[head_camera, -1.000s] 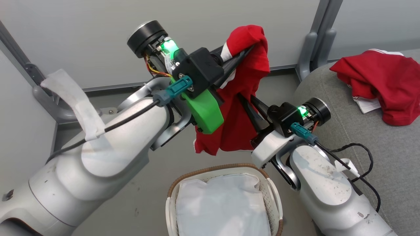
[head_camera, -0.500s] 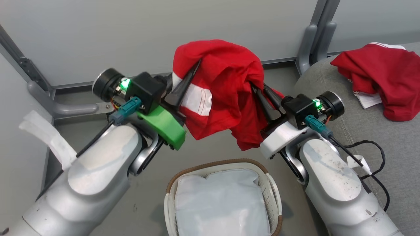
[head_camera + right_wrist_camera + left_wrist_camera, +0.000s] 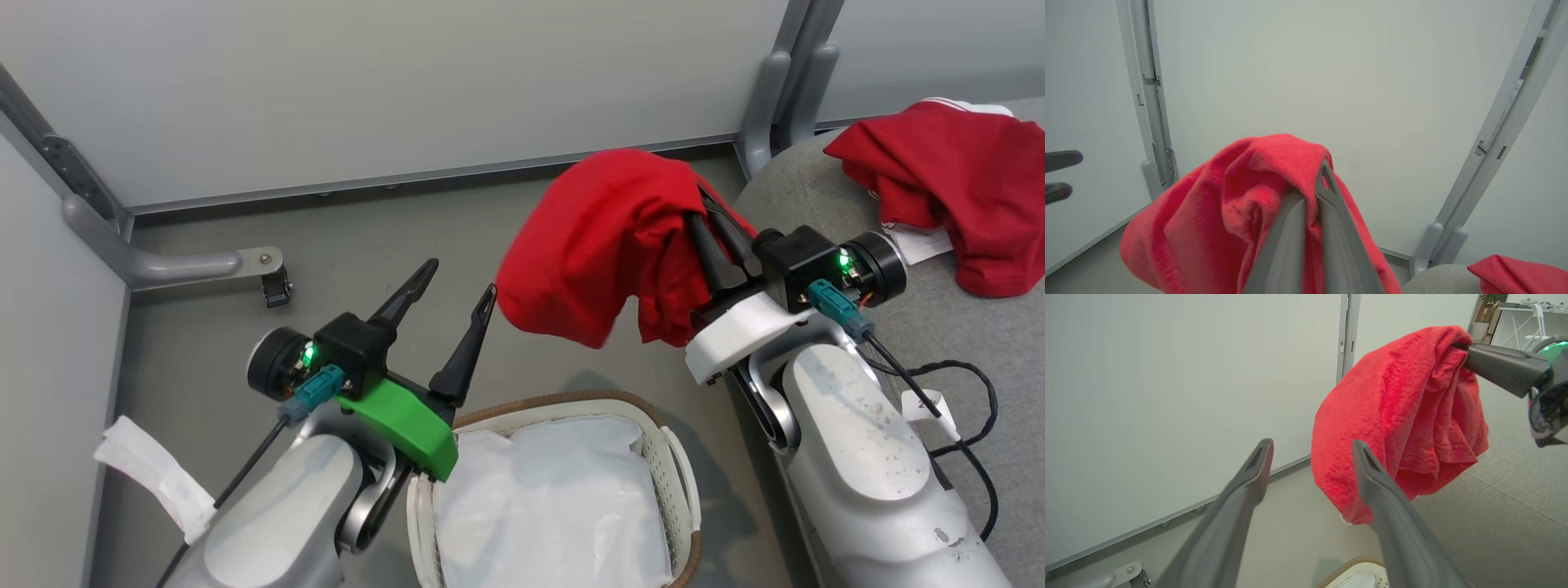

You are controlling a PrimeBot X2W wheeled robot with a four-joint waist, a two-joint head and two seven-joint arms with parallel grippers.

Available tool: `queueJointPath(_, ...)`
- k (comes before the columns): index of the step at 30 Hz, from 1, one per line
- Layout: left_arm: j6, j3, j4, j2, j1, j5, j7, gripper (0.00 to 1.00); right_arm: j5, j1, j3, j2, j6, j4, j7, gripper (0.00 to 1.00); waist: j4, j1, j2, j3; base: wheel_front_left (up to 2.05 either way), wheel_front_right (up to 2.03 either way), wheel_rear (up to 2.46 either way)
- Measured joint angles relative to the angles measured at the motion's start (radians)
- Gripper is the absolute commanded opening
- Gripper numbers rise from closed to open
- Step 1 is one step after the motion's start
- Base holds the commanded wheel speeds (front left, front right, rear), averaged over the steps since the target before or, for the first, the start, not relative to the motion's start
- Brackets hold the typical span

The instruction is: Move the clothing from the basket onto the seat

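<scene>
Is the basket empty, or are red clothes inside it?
Empty, as far as shows: inside the basket lies just its white liner. Its near end is cut off from view.

Head looks down; wrists face wall [image 3: 1331, 61]; all share clothing [image 3: 596, 237].

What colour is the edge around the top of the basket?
The rim of the basket is brown; the head view shows it best.

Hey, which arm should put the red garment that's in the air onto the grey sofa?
Right. The right claw is shut on the red garment, beside the sofa. The left claw is open and empty, near the basket, farther from the sofa.
</scene>
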Motion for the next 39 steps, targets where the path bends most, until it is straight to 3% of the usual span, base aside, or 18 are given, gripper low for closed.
queueJointPath(8,-0.035,0.091,0.001,-0.061,0.119,0.068,-0.002,1.00,-0.016,0.029,-0.047,-0.001,0.000,0.000,0.000,0.00,-0.009,0.0000,0.0000,0.006,0.00,0.00,0.00)
queueJointPath(19,-0.077,0.160,0.021,-0.120,0.149,0.154,-0.002,1.00,-0.024,0.029,-0.070,-0.001,0.000,-0.008,0.000,0.00,-0.055,0.0000,0.0000,0.023,0.00,0.00,0.00)
queueJointPath(26,-0.094,0.184,0.027,-0.125,0.153,0.200,-0.002,1.00,-0.045,0.022,-0.101,-0.001,0.000,-0.029,0.000,0.00,-0.148,0.0000,0.0000,0.046,0.00,0.00,0.00)
queueJointPath(39,-0.114,0.175,0.061,-0.123,0.124,0.243,-0.002,1.00,-0.056,0.033,-0.179,-0.002,0.000,-0.051,0.000,0.00,-0.379,0.0000,0.0000,0.113,0.00,0.00,0.00)
